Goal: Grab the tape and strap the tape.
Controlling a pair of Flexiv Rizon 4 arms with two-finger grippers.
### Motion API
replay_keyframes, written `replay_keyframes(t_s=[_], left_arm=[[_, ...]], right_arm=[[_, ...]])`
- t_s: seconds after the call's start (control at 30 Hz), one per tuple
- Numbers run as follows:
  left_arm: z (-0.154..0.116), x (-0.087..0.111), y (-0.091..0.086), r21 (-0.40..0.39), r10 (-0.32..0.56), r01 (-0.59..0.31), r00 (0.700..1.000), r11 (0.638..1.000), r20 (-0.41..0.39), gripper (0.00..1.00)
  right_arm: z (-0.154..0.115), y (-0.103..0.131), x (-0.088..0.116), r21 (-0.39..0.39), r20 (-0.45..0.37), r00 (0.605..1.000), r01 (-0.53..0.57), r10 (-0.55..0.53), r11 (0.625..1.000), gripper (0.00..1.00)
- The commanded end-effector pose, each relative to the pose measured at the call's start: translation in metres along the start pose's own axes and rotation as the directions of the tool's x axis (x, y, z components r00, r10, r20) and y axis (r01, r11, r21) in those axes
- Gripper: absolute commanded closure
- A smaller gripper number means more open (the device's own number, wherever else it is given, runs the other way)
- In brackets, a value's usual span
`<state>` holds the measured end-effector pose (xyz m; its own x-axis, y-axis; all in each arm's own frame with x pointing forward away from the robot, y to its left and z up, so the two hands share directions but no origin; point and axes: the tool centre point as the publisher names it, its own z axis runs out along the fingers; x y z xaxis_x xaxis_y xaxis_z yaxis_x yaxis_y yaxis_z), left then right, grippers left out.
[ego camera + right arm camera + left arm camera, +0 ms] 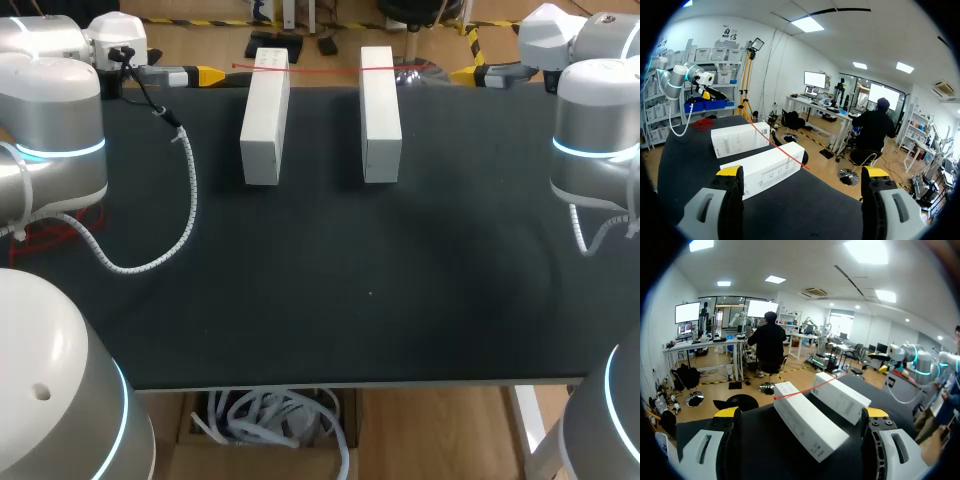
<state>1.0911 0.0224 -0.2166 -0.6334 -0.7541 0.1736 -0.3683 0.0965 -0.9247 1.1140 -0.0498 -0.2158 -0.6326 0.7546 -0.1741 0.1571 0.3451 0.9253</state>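
Note:
Two long white boxes stand side by side on the black table, the left box and the right box. A thin red tape lies stretched across their far ends. My left gripper hovers open at the far left edge, pointing at the boxes, nothing between its fingers. My right gripper is open at the far right edge, facing it. Ahead of the left gripper are the left box, the right box and the tape. Ahead of the right gripper lie the right box, the left box and the tape.
A white coiled cable from my left arm droops onto the table at the left. The table's front edge runs across the near side, with bare black surface between it and the boxes.

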Motion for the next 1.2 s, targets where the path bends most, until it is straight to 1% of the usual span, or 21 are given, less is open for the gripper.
replay_keyframes(t_s=[0.03,0.43,0.47,0.5,0.57,0.6,0.63,0.73,0.77,0.8,0.83,0.87,0.9,0.97,1.0,1.2], left_arm=[[0.001,0.0,0.001,0.005,0.001,-0.001,1.0,1.0,0.002,0.0],[0.001,0.0,0.001,0.005,0.001,-0.001,1.0,1.0,0.002,0.0],[-0.001,-0.001,0.002,0.011,0.017,-0.017,1.0,1.0,-0.023,0.0],[-0.002,0.0,0.003,0.017,0.053,-0.053,0.997,0.998,-0.062,0.0],[-0.002,0.001,0.003,0.033,0.109,-0.106,0.988,0.994,-0.11,0.0],[-0.003,0.0,0.003,0.029,0.142,-0.14,0.979,0.99,-0.145,0.0],[-0.002,0.0,0.003,0.003,0.168,-0.17,0.97,0.985,-0.178,0.0],[0.001,-0.001,0.001,-0.012,0.258,-0.272,0.923,0.962,-0.285,0.0],[0.002,0.001,-0.001,-0.001,0.299,-0.318,0.892,0.948,-0.339,0.0],[0.004,0.002,-0.002,-0.004,0.332,-0.359,0.867,0.933,-0.373,0.0],[0.005,0.003,-0.004,0.012,0.359,-0.39,0.836,0.921,-0.415,0.0],[0.006,0.005,-0.006,0.053,0.398,-0.424,0.791,0.904,-0.465,0.0],[0.007,0.01,-0.009,0.091,0.442,-0.465,0.739,0.881,-0.508,0.0],[0.008,0.018,-0.015,0.14,0.496,-0.517,0.656,0.844,-0.569,0.0],[0.008,0.022,-0.018,0.158,0.515,-0.532,0.635,0.832,-0.575,0.0],[0.008,0.022,-0.018,0.158,0.515,-0.532,0.635,0.832,-0.575,0.0]], right_arm=[[0.0,0.0,0.0,-0.001,0.0,1.0,0.0,0.0,1.0,0.0],[0.0,0.0,0.0,-0.001,0.0,1.0,0.0,0.0,1.0,0.0],[0.0,0.0,0.0,-0.001,0.0,1.0,0.0,0.0,1.0,0.0],[0.0,0.0,0.0,-0.001,0.0,1.0,0.0,0.0,1.0,0.0],[0.0,0.0,0.0,-0.001,0.0,1.0,0.0,0.0,1.0,0.0],[0.0,0.0,0.0,-0.001,0.0,1.0,0.0,0.0,1.0,0.0],[0.0,0.0,0.0,-0.001,0.0,1.0,0.0,0.0,1.0,0.0],[0.0,0.0,0.0,-0.001,0.0,1.0,0.0,0.0,1.0,0.0],[0.0,0.0,0.0,-0.001,0.0,1.0,0.0,0.0,1.0,0.0],[0.0,0.0,0.0,-0.001,0.0,1.0,0.0,0.0,1.0,0.0],[0.0,0.0,0.0,-0.001,0.0,1.0,0.0,0.0,1.0,0.0],[0.0,0.0,0.0,-0.001,0.0,1.0,0.0,0.0,1.0,0.0],[0.0,0.0,0.0,-0.001,0.0,1.0,0.0,0.0,1.0,0.0],[0.0,0.0,0.0,-0.001,0.0,1.0,0.0,0.0,1.0,0.0],[0.0,0.0,0.0,-0.001,0.0,1.0,0.0,0.0,1.0,0.0],[0.0,0.0,0.0,-0.001,0.0,1.0,0.0,0.0,1.0,0.0]])
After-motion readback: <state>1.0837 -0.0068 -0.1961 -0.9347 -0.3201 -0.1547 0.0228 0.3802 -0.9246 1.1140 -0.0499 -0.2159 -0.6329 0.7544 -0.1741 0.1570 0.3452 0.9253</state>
